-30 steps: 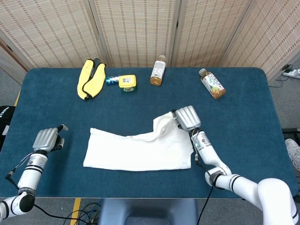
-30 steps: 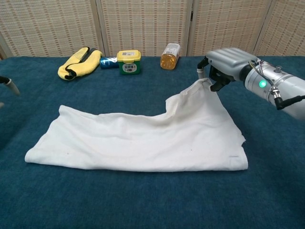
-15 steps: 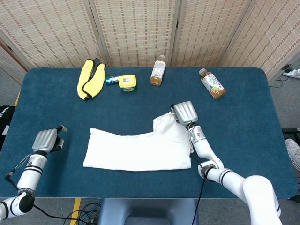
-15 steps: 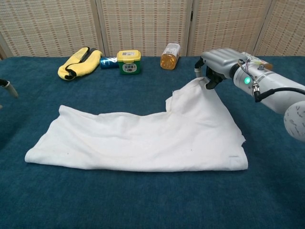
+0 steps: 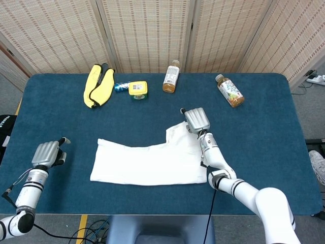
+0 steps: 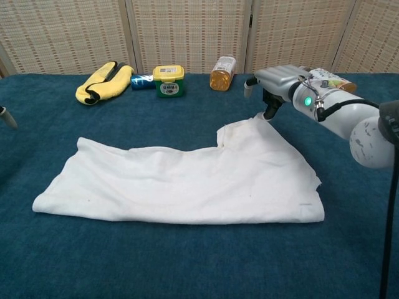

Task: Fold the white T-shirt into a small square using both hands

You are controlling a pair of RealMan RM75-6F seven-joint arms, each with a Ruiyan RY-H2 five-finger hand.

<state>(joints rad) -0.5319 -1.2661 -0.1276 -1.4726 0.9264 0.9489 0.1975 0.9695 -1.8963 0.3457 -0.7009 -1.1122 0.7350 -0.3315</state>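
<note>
White T-shirt point(image 5: 150, 163) lies mid-worktop point(image 5: 264, 132) on the blue cloth, roughly flat, long side running L–R, w/ one corner raised at back right; edges wrinkled, front edge fairly straight. Right robot hand point(image 5: 196, 120) sits at that raised corner, fingers curled down, only the thumb at the fabric point(image 6: 265, 115); it's not actually pinching. Left robot hand point(image 5: 46, 153) near worktop's left front, apart from shirt, fingers curled in, holding nothing; chest view shows only a sliver of it. Back row: yellow cloth point(image 5: 98, 84), small blue item point(image 5: 120, 87), yellow-lidded tub point(image 5: 137, 90), amber bottle point(image 5: 171, 77), labelled bottle point(image 5: 230, 91) lying down. Labels too small to read.
</note>
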